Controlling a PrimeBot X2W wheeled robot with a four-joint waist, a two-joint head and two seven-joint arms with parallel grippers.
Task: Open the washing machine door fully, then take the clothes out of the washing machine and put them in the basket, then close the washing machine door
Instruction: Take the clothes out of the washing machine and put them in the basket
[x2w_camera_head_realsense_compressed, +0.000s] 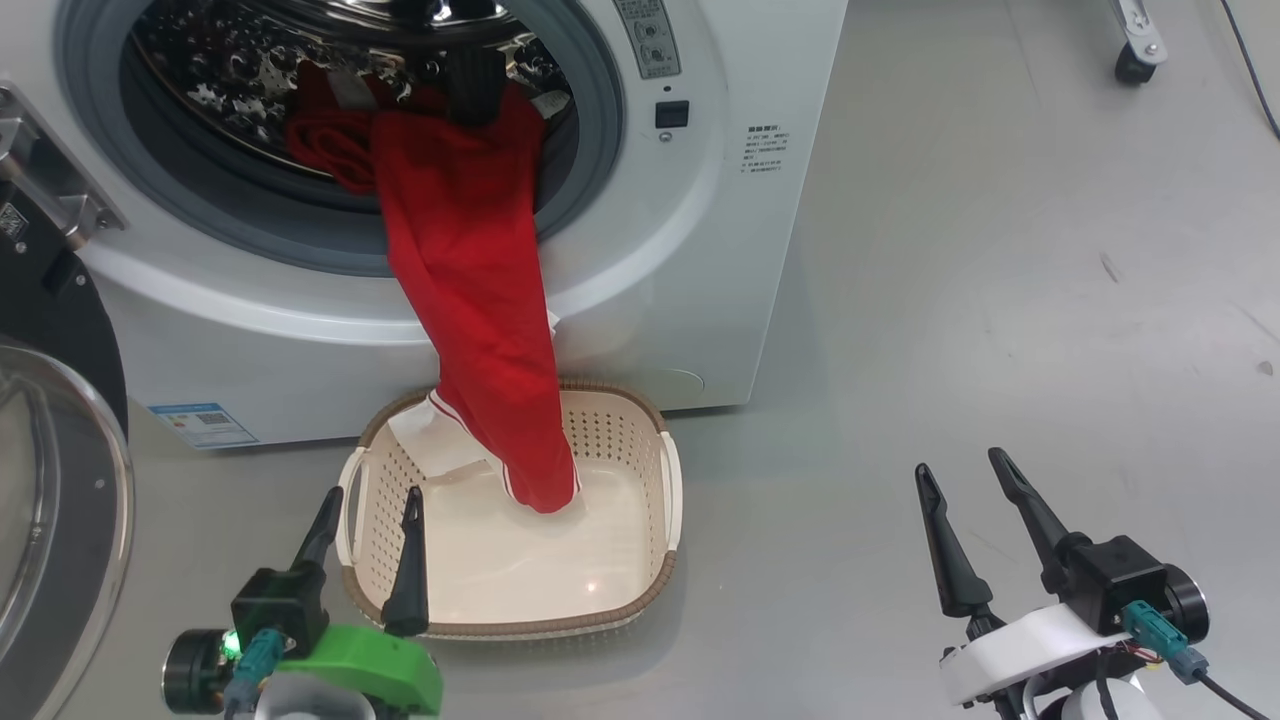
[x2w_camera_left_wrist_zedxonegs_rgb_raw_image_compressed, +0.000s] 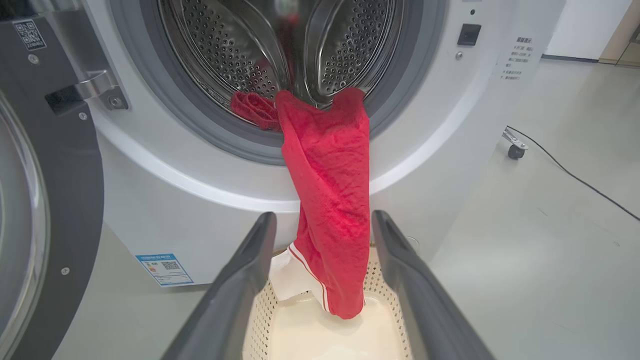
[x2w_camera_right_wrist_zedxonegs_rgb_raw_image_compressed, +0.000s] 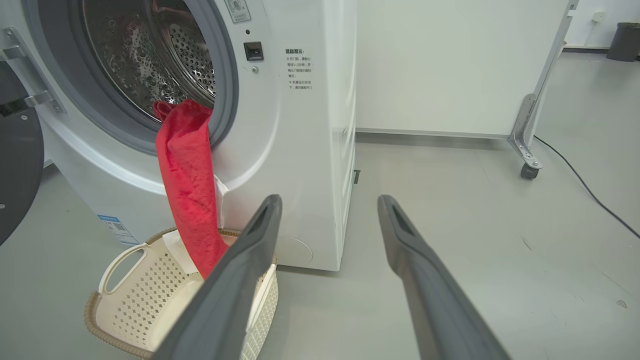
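Note:
The washing machine (x2w_camera_head_realsense_compressed: 690, 290) stands with its black door (x2w_camera_head_realsense_compressed: 50, 480) swung wide to the left. A long red garment (x2w_camera_head_realsense_compressed: 470, 300) with white trim hangs from the drum over the grey ring, its lower end resting inside the cream basket (x2w_camera_head_realsense_compressed: 665, 480) on the floor. More red cloth (x2w_camera_head_realsense_compressed: 330, 140) lies in the drum. My left gripper (x2w_camera_head_realsense_compressed: 372, 505) is open at the basket's near-left rim, touching nothing. My right gripper (x2w_camera_head_realsense_compressed: 968, 478) is open over bare floor to the right. In the left wrist view the garment (x2w_camera_left_wrist_zedxonegs_rgb_raw_image_compressed: 330, 200) hangs straight ahead beyond the fingers (x2w_camera_left_wrist_zedxonegs_rgb_raw_image_compressed: 240, 295).
A castor (x2w_camera_head_realsense_compressed: 1135, 65) of a wheeled frame and a black cable (x2w_camera_head_realsense_compressed: 1255, 80) sit at the far right. A white panel (x2w_camera_right_wrist_zedxonegs_rgb_raw_image_compressed: 450, 65) stands behind the machine's right side. Grey floor (x2w_camera_head_realsense_compressed: 1000, 300) spreads to the right.

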